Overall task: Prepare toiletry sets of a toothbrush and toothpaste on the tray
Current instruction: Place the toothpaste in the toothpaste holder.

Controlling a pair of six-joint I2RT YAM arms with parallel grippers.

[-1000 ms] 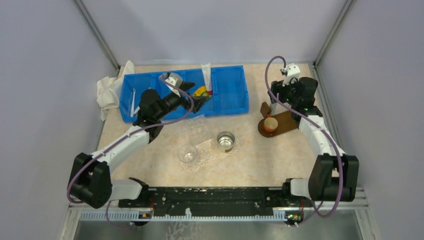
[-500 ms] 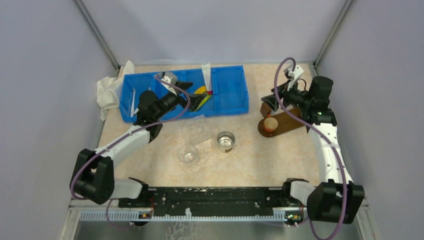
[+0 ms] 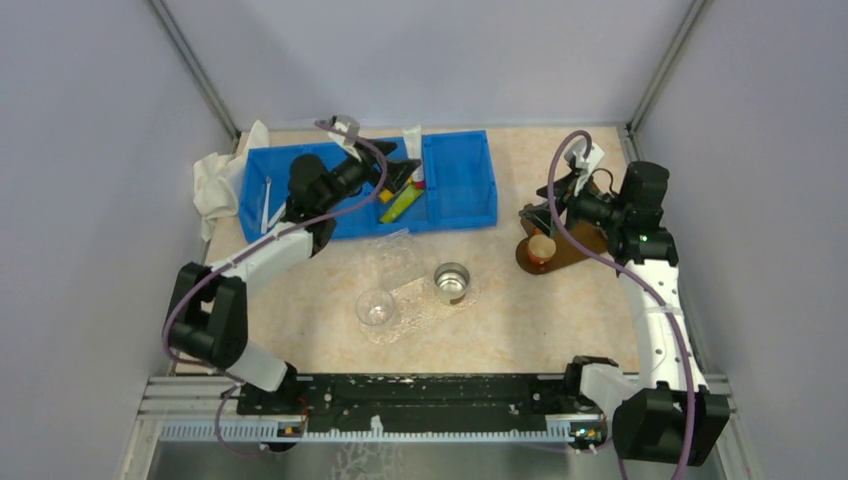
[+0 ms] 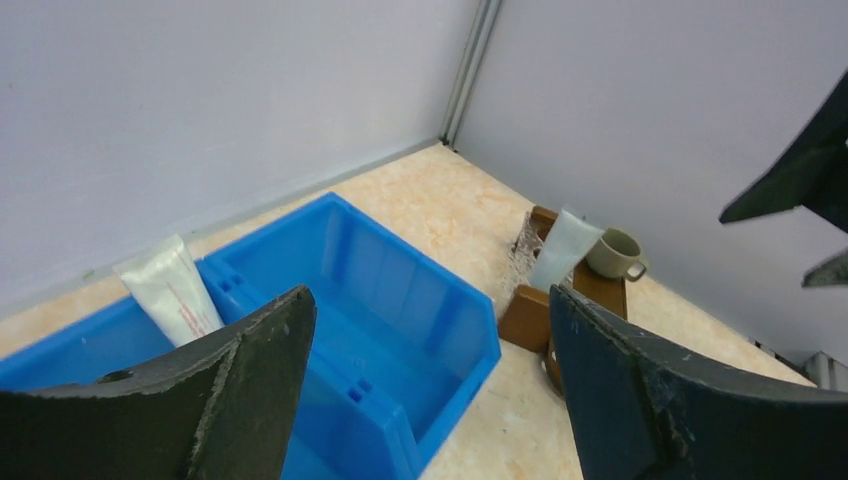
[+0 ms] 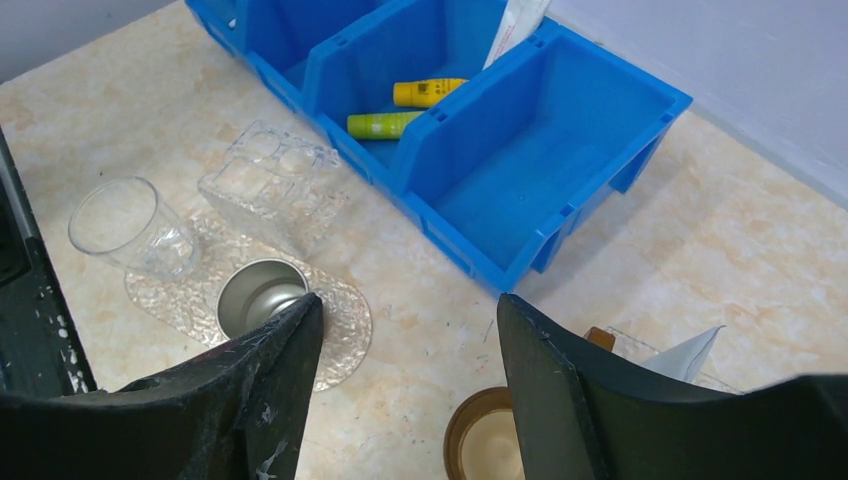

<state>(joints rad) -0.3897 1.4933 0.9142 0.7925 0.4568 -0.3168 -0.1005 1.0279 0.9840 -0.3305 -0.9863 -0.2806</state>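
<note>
The blue divided bin (image 3: pixel 460 190) stands at the back. A thin white toothbrush (image 3: pixel 266 203) lies in its left compartment. A white toothpaste tube (image 3: pixel 412 148) leans on the back wall of the middle compartment, with short yellow and green toothpaste tubes (image 3: pixel 400 204) below it. My left gripper (image 3: pixel 403 177) hovers open and empty over that compartment. In the left wrist view it (image 4: pixel 428 300) faces the empty right compartment (image 4: pixel 400 300) and the white tube (image 4: pixel 170 290). My right gripper (image 3: pixel 548 203) is open and empty above the table (image 5: pixel 410 300). The right wrist view shows the yellow tube (image 5: pixel 428 91) and green tube (image 5: pixel 385 124).
A clear textured tray (image 3: pixel 425 305) in the middle holds a clear glass (image 3: pixel 376 308) and a metal cup (image 3: pixel 451 282); a clear box (image 3: pixel 392 255) sits behind it. A brown wooden tray (image 3: pixel 570 245) with a round wooden cup (image 3: pixel 541 248) lies right. A white cloth (image 3: pixel 215 180) lies far left.
My left gripper has moved toward the back above the yellow and green tubes, which stay in the bin. My right arm has moved toward the front and lifted away from the brown tray.
</note>
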